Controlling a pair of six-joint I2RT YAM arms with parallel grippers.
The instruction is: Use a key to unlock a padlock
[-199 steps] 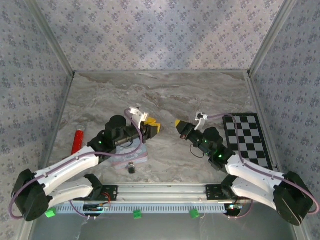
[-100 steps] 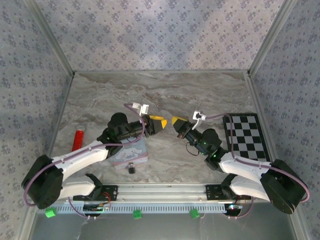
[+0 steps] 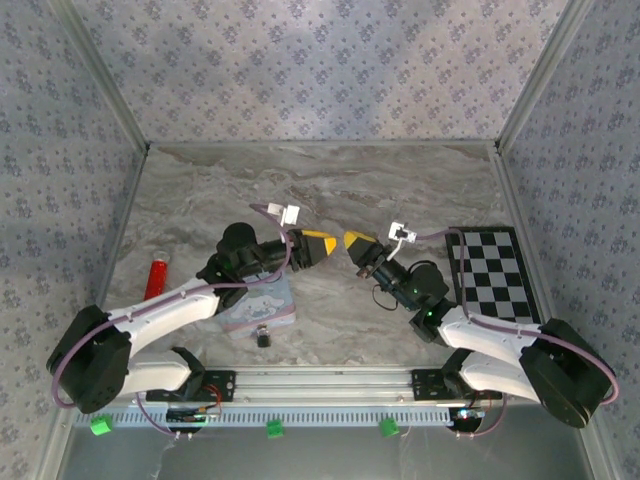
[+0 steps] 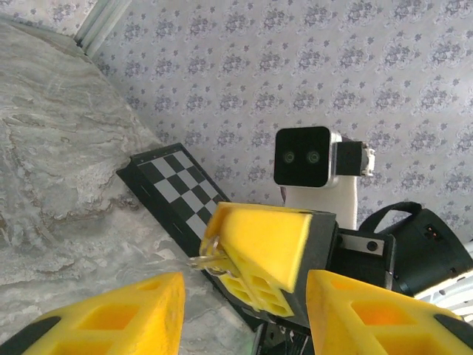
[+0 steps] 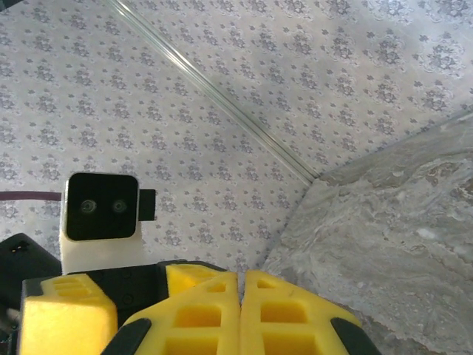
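The padlock [image 3: 262, 337] lay on the marble-patterned tabletop [image 3: 400, 190], close to its front edge and just beside the near corner of a pale-blue square tin [image 3: 262, 305]; whether the two touched could not be told. The key [image 4: 208, 257], a small pale metal piece with a ring, was pinched at the very tips of the right tool [image 3: 355, 242]. Its yellow fingers [image 5: 222, 314] were pressed together with no gap between them in the right wrist view. That tool hung above the tabletop beyond the tin, well apart from the padlock, its tips pointing leftward. Facing it tip to tip was the left tool [image 3: 322, 247], near it but apart in the overhead view. The left tool's yellow fingers [image 4: 111, 322] were about half open. In the left wrist view, the right tool's tips and the key sat in line with the gap between those fingers. The left arm [image 3: 170, 305] passed over the far part of the tin. Further out, a red tube [image 3: 156, 278] lay near the left wall, and a black-and-white checkerboard [image 3: 495, 275] lay flat along the right side of the tabletop
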